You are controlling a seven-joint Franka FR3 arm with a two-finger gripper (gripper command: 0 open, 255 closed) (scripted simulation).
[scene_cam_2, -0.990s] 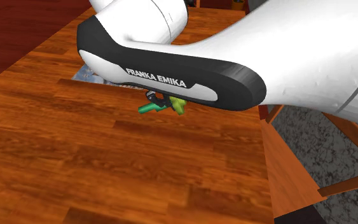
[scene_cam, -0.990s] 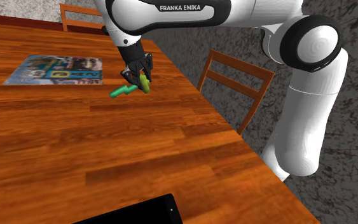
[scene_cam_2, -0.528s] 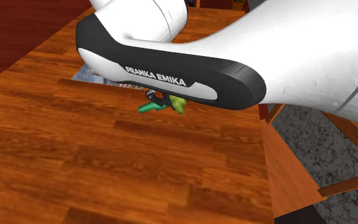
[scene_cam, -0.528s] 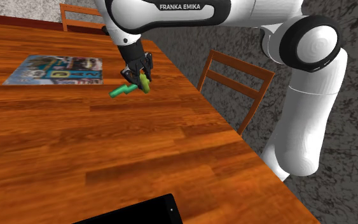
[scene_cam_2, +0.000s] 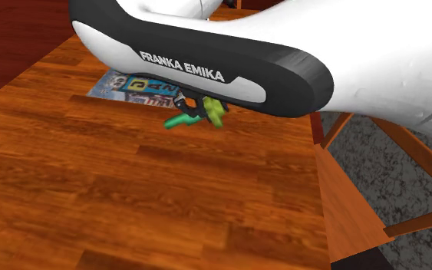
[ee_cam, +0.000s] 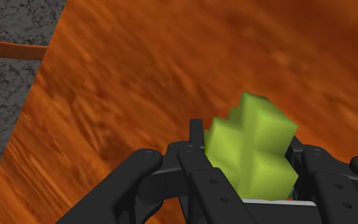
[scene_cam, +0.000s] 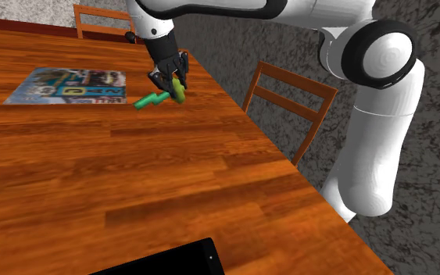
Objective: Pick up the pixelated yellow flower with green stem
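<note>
Gripper [scene_cam: 169,78]: black fingers clamped on the flower's head, pointing down at the table.
Flower [scene_cam: 162,96]: blocky yellow-green head pinched between the fingers, green stem poking out toward the shoulder view's left.
Place: over the table [scene_cam: 132,180], close to its edge on the chair [scene_cam: 288,101] side, near the magazine [scene_cam: 66,86].
Wrist view: head snug between both fingers, wood grain beyond.
Stem touching the wood: can't tell.

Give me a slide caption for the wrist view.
Black tool shut on the blocky yellow-green flower, over the wooden table.
</note>
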